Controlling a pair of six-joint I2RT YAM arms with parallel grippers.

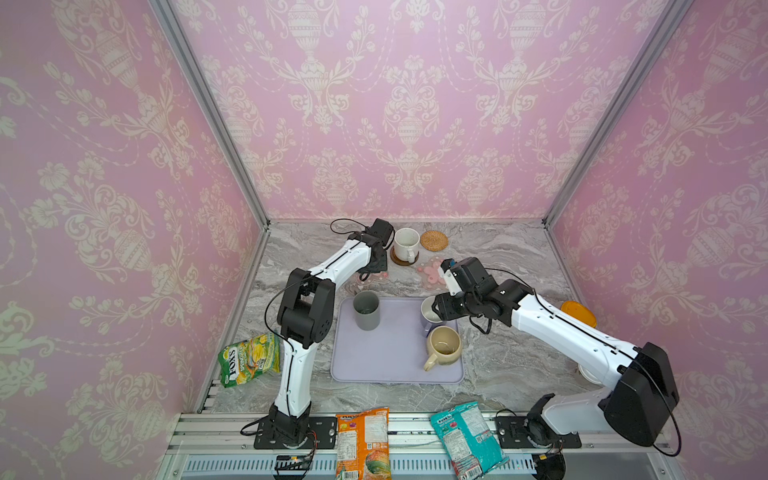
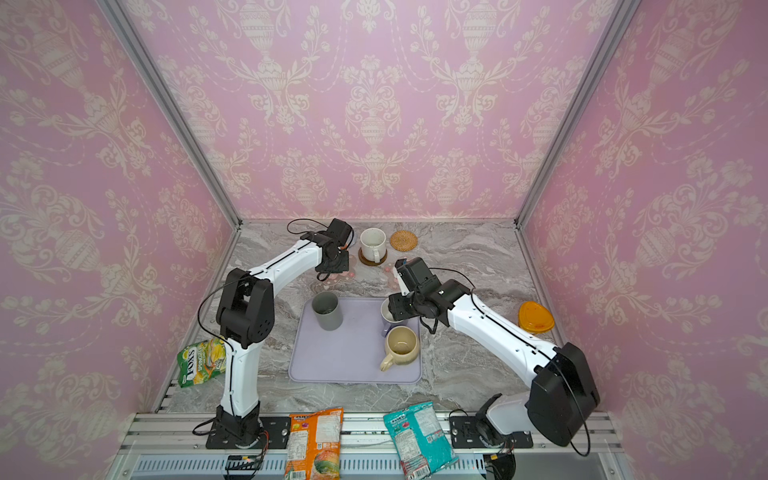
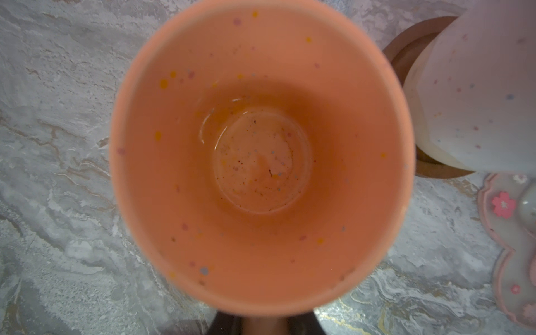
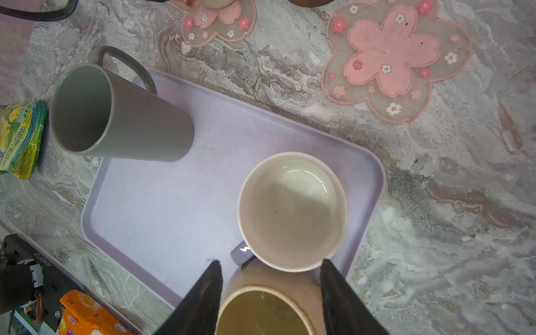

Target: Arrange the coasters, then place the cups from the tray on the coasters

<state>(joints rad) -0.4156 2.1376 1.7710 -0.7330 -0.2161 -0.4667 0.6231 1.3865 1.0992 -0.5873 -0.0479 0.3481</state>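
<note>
Where pink walls stand round the grey marble table, my left gripper, past the tray, pinches the peach cup; my right gripper hangs spread over the lavender cup on the tray.

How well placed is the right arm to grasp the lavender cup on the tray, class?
Probably yes: the right claw hovers open over the lavender cup, nothing between them, though the beige cup crowds one side.
</note>
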